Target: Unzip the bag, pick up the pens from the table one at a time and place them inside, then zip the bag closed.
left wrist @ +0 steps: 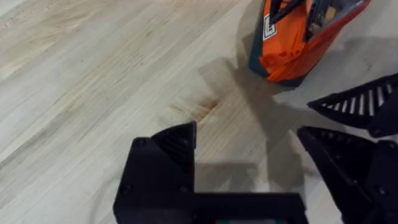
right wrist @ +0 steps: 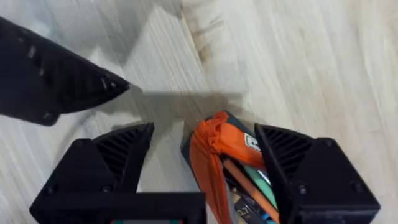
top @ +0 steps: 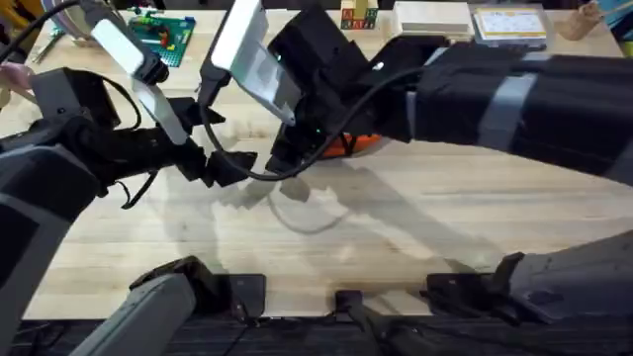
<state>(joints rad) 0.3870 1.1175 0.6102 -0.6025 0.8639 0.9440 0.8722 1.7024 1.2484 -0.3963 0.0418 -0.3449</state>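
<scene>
The orange bag (top: 354, 144) lies on the table (top: 415, 227) just behind the middle, mostly hidden under my right arm. Its end (right wrist: 210, 146) sits below the spread fingers of my right gripper (right wrist: 204, 130), which is open above it; the fingers hover clear of the fabric. The bag's mouth is open, and a green pen (right wrist: 260, 182) and an orange pen (right wrist: 237, 179) lie inside. My left gripper (left wrist: 249, 146) is open and empty, low over bare wood just short of the bag's end (left wrist: 283, 53). In the overhead view the left gripper (top: 226, 168) sits left of the bag.
A green baseplate with toy bricks (top: 163, 35) lies at the back left. Flat boxes (top: 435, 18) and a printed card (top: 509, 25) line the back edge. Both arms crowd the middle, and their fingertips nearly meet beside the bag. Bare wood stretches toward the front.
</scene>
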